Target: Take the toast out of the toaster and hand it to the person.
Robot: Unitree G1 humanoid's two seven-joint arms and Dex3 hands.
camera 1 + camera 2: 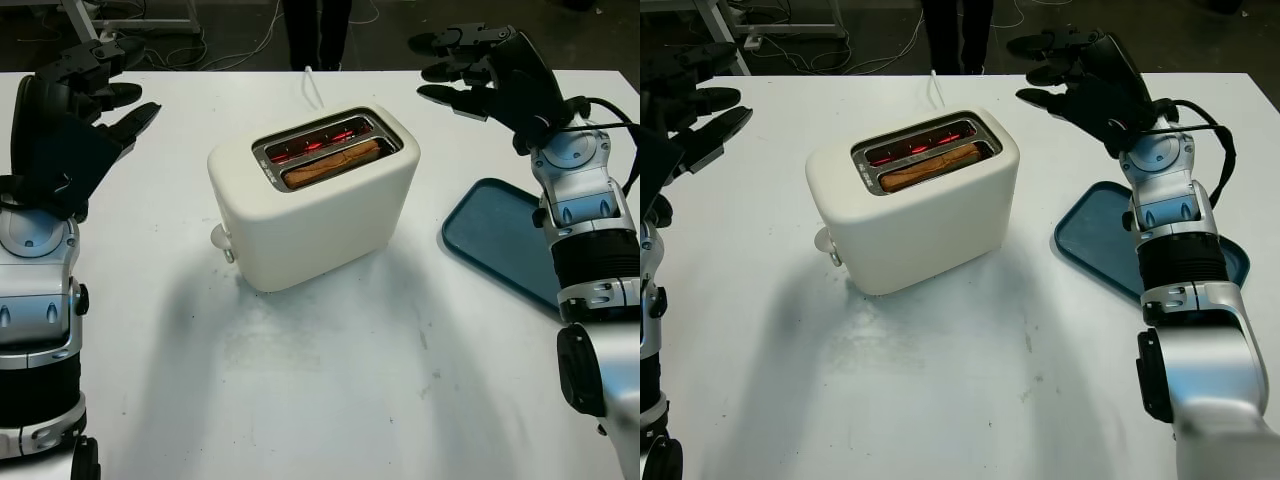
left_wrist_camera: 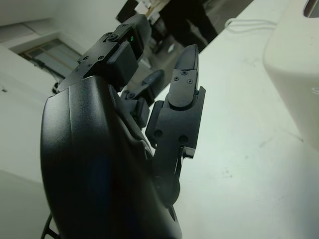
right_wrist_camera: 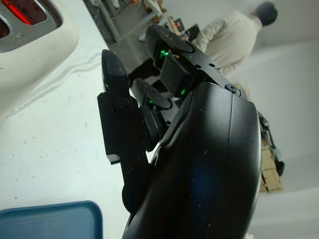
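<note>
A cream two-slot toaster point(image 1: 315, 215) stands in the middle of the white table point(image 1: 330, 400). One brown slice of toast point(image 1: 332, 163) sits in its nearer slot, and the far slot glows red inside. My left hand point(image 1: 95, 85) hangs open above the table's left side, well apart from the toaster. My right hand point(image 1: 465, 70) is open above the far right of the table, its fingers pointing toward the toaster's right end. A person's dark legs point(image 1: 317, 30) stand beyond the far edge.
A blue tray point(image 1: 495, 235) lies on the table under my right forearm. The toaster's white cord point(image 1: 312, 88) runs off the far edge. A lever knob point(image 1: 222, 238) sticks out of the toaster's left end. The person beyond the far edge wears a pale top point(image 3: 227, 35).
</note>
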